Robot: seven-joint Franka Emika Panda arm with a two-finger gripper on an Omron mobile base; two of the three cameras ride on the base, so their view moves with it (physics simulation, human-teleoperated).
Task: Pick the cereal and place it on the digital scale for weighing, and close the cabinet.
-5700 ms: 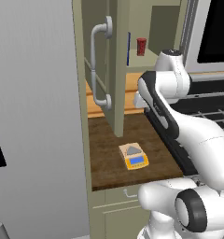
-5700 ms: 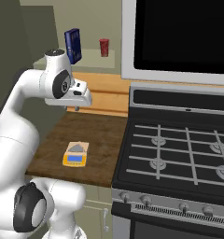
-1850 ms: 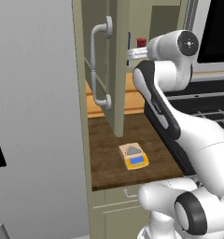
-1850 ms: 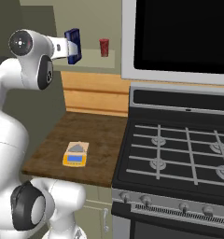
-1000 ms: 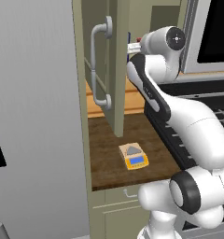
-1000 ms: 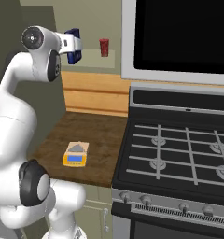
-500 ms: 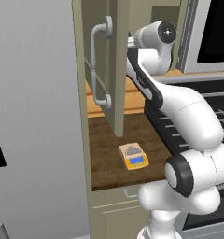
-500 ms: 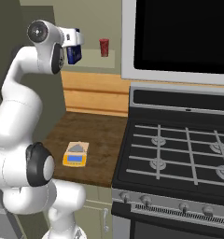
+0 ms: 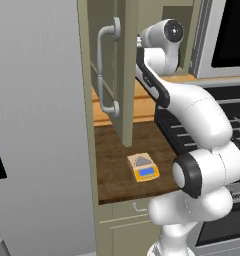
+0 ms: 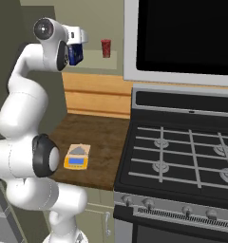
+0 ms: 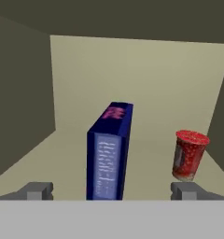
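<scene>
The cereal (image 11: pixel 109 151), a thin dark blue box, stands upright on the cabinet (image 11: pixel 146 79) shelf with its narrow edge toward the hand. My gripper (image 11: pixel 111 191) is open just in front of it, one fingertip on each side and well apart from the box. In the right base view the cereal (image 10: pixel 76 53) shows partly behind my wrist. The cabinet door (image 9: pixel 123 75) with its curved grey handle (image 9: pixel 106 75) stands open. On the wooden counter below lies the digital scale (image 9: pixel 143 168), also seen as the yellow scale (image 10: pixel 77 156), with nothing on it.
A small red cup (image 11: pixel 189 155) stands on the same shelf, right of the cereal (image 10: pixel 106 48). The black stove (image 10: pixel 182 156) adjoins the counter (image 10: pixel 104 137), with a dark microwave (image 10: pixel 187 33) above. A grey fridge wall (image 9: pixel 37 125) borders the left.
The arm has swung up and in toward the open cabinet; the hand now sits at the shelf, straight in front of the cereal. Scale, cup and door have not moved.
</scene>
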